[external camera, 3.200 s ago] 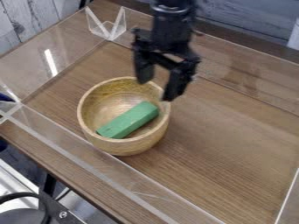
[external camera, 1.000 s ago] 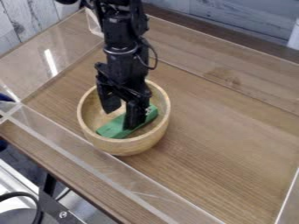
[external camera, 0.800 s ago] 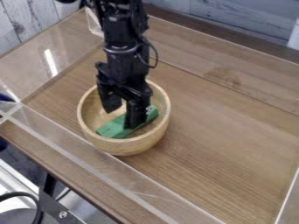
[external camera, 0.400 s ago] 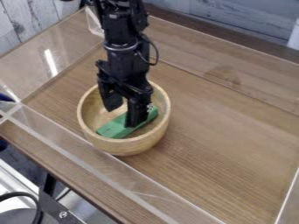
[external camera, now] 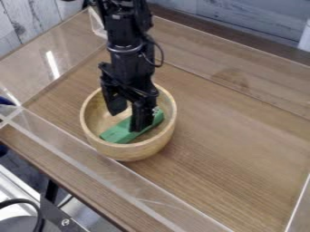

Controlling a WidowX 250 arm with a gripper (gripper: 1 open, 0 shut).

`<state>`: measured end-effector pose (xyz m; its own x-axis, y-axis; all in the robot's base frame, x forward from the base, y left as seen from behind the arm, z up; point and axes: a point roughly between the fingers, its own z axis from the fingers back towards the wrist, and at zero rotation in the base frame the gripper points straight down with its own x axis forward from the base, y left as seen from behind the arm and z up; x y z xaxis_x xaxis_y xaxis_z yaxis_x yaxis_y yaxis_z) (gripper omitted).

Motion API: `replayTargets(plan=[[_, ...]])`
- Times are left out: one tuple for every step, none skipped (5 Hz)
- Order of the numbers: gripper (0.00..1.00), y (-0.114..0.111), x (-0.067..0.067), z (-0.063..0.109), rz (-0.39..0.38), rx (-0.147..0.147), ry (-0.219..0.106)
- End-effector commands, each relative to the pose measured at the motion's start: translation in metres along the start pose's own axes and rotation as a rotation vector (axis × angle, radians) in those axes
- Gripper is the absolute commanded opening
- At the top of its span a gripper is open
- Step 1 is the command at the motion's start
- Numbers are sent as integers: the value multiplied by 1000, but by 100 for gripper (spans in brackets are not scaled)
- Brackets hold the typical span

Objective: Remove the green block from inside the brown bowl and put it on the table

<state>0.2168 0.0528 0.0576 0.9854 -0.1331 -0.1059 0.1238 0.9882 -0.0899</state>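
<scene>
I have the black arm coming in from the top of the view and dropping nearly vertical, its wrist directly above the brown bowl. My gripper points straight down into the bowl's hollow, jaws spread wide, one finger toward the bowl's left inner wall and the other toward its right. Neither finger is clamped on anything.

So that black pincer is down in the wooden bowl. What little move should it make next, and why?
Probably close. The pincer hangs open, pointing down, its fingers astride the green block lying in the brown bowl; nothing is gripped yet, so lifting now would leave the block behind.
</scene>
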Motion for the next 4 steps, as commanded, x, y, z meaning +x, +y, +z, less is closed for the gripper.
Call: replayTargets(plan=[[100, 6, 10, 18, 7, 28, -76], [100, 7, 11, 12, 19, 25, -76], [100, 8, 11, 7, 29, 21, -76], [100, 9, 12, 1, 38, 19, -73]])
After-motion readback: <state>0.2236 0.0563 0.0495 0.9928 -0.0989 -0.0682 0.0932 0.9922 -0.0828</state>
